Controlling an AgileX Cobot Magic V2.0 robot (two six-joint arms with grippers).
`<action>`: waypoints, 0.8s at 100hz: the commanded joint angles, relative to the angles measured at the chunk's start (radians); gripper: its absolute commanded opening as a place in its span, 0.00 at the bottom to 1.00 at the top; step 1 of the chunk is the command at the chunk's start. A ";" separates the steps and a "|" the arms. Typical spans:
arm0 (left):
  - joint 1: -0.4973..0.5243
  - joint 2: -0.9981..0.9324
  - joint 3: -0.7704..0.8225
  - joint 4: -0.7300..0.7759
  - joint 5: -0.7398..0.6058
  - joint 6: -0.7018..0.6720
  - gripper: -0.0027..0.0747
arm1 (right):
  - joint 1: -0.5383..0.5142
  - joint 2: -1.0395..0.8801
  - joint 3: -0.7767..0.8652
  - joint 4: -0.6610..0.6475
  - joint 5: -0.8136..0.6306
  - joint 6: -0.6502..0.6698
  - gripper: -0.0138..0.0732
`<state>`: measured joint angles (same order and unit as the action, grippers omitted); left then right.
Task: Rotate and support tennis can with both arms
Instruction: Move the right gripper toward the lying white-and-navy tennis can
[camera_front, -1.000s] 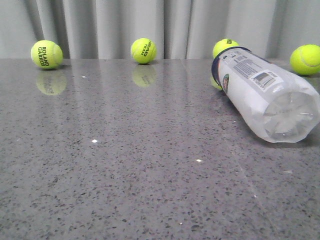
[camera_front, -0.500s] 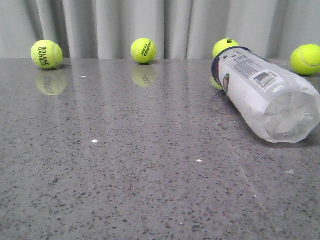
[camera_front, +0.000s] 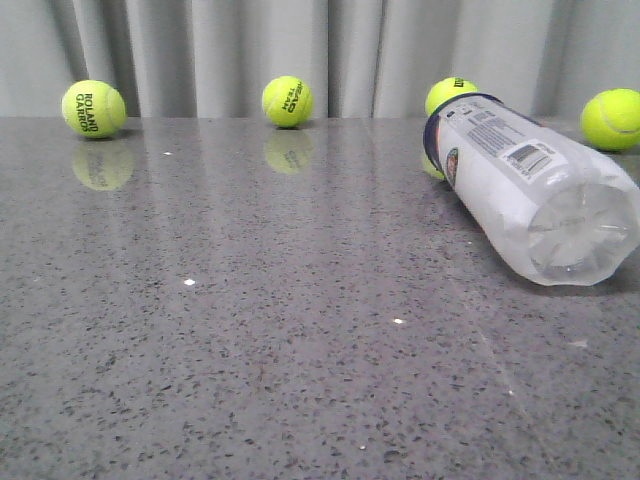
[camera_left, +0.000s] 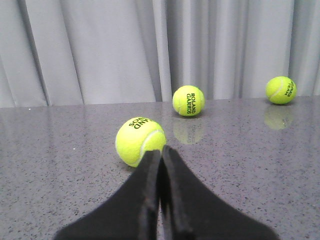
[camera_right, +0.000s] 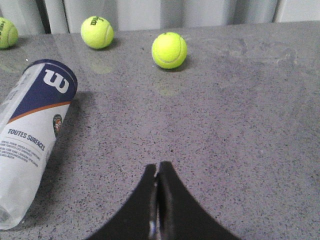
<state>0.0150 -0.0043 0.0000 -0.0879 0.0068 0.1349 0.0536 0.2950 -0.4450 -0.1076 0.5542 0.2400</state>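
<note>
Tennis can (camera_front: 530, 195) lies on its side at 3 o'clock on the desk (camera_front: 250, 330), lobed base toward the camera. Left gripper (camera_left: 161, 152) and right gripper (camera_right: 158, 172): jaws pressed together, empty, apart from it, likely pre-approach.

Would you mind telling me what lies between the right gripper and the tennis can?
Only bare grey table separates the right gripper and tennis can, per the right wrist view.

white-and-navy tennis can (camera_front: 520, 180), yellow-green balls (camera_front: 288, 101), speckled grey table (camera_front: 250, 330)
</note>
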 joint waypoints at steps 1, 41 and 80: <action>0.000 -0.033 0.043 -0.001 -0.071 -0.007 0.01 | -0.004 0.099 -0.098 -0.013 -0.023 -0.011 0.16; 0.000 -0.033 0.043 -0.001 -0.071 -0.007 0.01 | 0.001 0.385 -0.305 -0.013 0.117 -0.038 0.85; 0.000 -0.033 0.043 -0.001 -0.071 -0.007 0.01 | 0.138 0.609 -0.578 0.053 0.337 -0.043 0.85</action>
<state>0.0150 -0.0043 0.0000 -0.0879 0.0068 0.1349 0.1519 0.8503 -0.9412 -0.0700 0.9049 0.2122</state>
